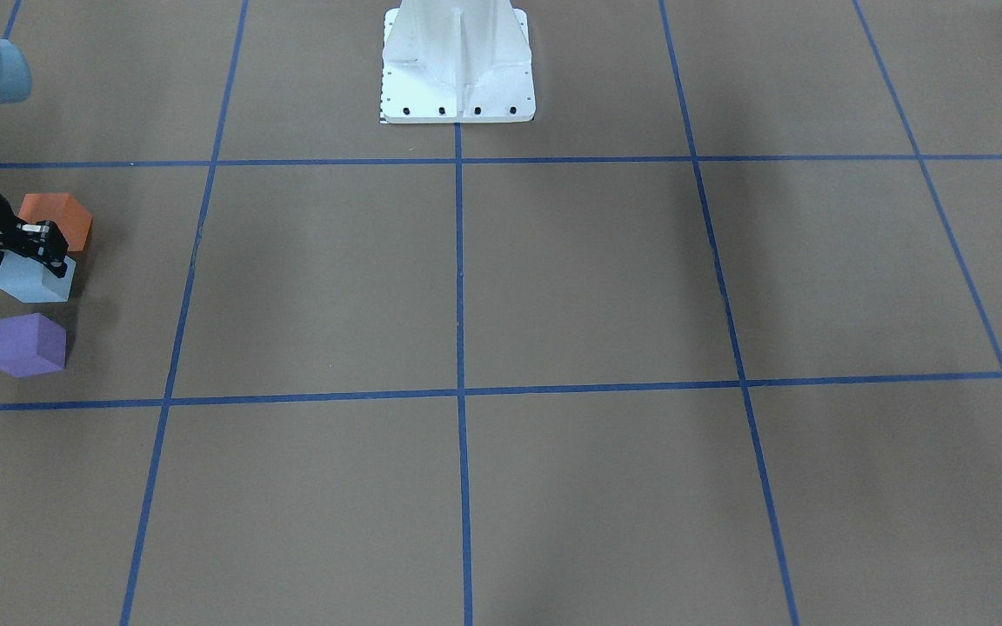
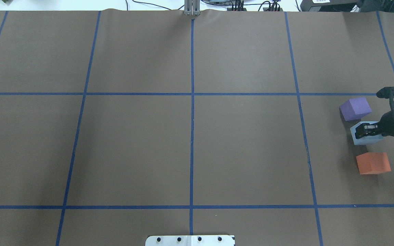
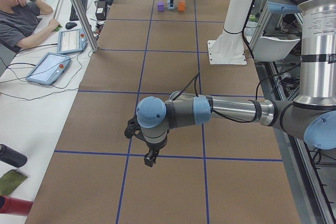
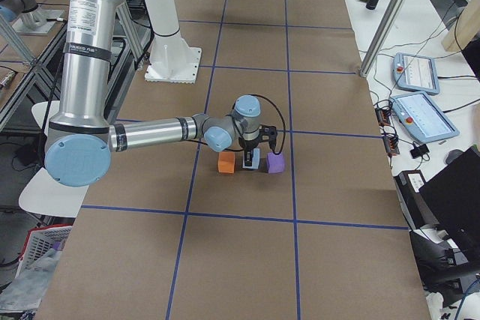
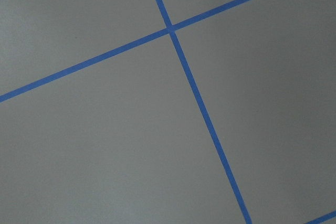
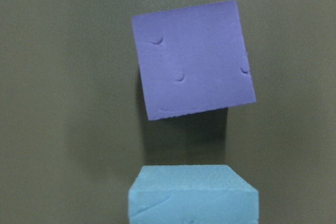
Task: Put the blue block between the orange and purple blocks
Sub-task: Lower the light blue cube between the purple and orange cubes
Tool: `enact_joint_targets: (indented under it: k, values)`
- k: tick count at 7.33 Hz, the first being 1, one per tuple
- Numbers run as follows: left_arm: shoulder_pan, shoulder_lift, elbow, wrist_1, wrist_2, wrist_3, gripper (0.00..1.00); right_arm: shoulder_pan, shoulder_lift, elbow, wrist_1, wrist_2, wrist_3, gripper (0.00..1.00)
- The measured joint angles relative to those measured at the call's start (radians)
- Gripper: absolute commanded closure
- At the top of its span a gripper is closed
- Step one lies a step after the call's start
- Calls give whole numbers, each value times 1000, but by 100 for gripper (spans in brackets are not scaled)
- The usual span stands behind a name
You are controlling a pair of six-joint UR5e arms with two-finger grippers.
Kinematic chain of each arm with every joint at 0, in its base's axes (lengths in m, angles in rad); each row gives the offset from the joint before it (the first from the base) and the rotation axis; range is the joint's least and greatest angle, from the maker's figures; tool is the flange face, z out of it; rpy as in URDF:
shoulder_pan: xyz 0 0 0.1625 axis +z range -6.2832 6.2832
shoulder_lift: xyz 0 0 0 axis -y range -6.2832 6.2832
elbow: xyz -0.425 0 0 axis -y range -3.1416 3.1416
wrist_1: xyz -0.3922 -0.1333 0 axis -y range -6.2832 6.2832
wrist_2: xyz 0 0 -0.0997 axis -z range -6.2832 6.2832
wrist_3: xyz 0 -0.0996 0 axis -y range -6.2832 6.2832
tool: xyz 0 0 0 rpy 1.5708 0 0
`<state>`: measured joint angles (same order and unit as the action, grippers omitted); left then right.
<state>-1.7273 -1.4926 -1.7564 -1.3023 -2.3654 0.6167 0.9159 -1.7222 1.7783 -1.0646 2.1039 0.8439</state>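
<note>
Blue block (image 2: 363, 139) is held just above the surface btwn purple block (image 2: 355, 108) & orange block (image 2: 373, 163). Right tool (image 2: 366, 129) is over it; clamped. A skewed lift-off could drag it into purple.

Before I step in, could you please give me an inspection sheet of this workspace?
Surface: brown table, blue tape grid.
Job's things: blue block is held between orange block and purple block, apart from both.
Clutter: nothing seen.
Grippers: right gripper over the blue block, gripping it; left gripper hangs above bare table, state unclear.
Cables: cables at the table's far edge.
Surroundings: seated operator, teach pendants on the side desk.
</note>
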Motion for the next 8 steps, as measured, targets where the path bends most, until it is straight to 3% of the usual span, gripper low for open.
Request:
enact_joint_targets:
  k: [5, 8]
  values:
    - [0, 0, 0, 0, 0, 0, 0, 8, -1, 37, -5, 2, -12, 0]
    - [0, 0, 1, 0, 0, 0, 0, 112, -4, 88, -55, 104, -117, 0]
